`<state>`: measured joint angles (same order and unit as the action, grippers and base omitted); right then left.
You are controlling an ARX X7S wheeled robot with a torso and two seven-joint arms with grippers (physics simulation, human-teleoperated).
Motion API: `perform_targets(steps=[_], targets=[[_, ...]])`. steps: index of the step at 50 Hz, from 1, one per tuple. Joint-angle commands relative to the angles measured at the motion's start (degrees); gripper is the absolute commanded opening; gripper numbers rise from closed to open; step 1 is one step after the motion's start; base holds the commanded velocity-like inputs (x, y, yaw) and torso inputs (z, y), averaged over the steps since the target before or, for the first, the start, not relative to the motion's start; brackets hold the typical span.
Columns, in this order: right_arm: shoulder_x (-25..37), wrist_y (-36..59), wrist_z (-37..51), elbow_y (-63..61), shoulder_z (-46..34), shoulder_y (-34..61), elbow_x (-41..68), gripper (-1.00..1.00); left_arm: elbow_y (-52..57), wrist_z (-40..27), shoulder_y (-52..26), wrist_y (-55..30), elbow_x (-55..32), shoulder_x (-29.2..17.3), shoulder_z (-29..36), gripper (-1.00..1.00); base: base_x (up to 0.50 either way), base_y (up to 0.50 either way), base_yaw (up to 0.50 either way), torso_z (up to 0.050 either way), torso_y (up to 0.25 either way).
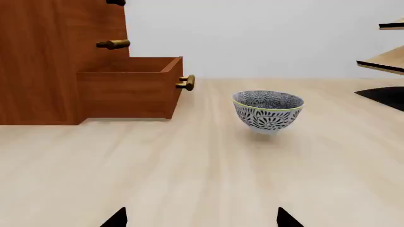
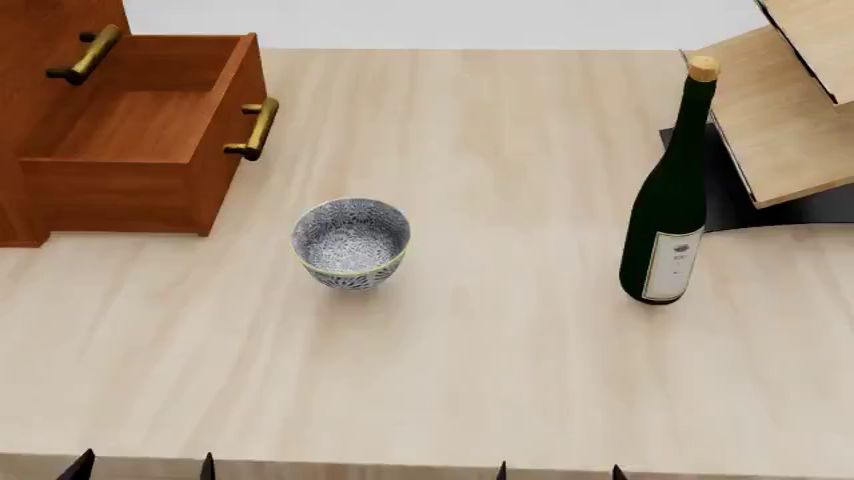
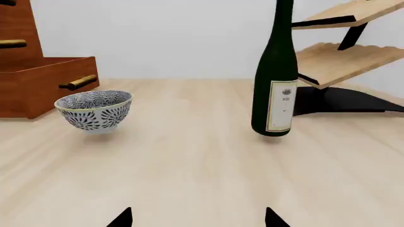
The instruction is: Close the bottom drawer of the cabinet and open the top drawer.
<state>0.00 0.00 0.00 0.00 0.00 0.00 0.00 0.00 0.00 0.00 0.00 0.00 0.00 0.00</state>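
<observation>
The reddish-brown cabinet (image 2: pixel 34 110) stands at the table's far left. Its bottom drawer (image 2: pixel 140 135) is pulled out and looks empty, its brass handle (image 2: pixel 254 128) facing the table's middle. The middle drawer's handle (image 2: pixel 83 54) shows above it; the top drawer is cut off in the head view, only its handle's tip (image 1: pixel 115 2) shows in the left wrist view, shut as far as I can tell. The open drawer also shows in the left wrist view (image 1: pixel 126 90) and right wrist view (image 3: pixel 47 80). My left gripper (image 2: pixel 140 467) and right gripper (image 2: pixel 558 470) are open and empty at the table's near edge.
A patterned bowl (image 2: pixel 351 241) sits in front of the open drawer. A dark green wine bottle (image 2: pixel 667 205) stands upright at the right. A pale wooden rack (image 2: pixel 787 100) on a black base is at the far right.
</observation>
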Motion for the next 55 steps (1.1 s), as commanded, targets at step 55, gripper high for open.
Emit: perform_targets(steps=[55], targets=[[8.7,16.8,6.9,-16.6,-5.3,7.3,4.2,1.00,30.0,-4.5,-7.5,-20.1,-9.7,-8.3,5.9,1.00,0.00,0.00,0.00,0.035,0.000]])
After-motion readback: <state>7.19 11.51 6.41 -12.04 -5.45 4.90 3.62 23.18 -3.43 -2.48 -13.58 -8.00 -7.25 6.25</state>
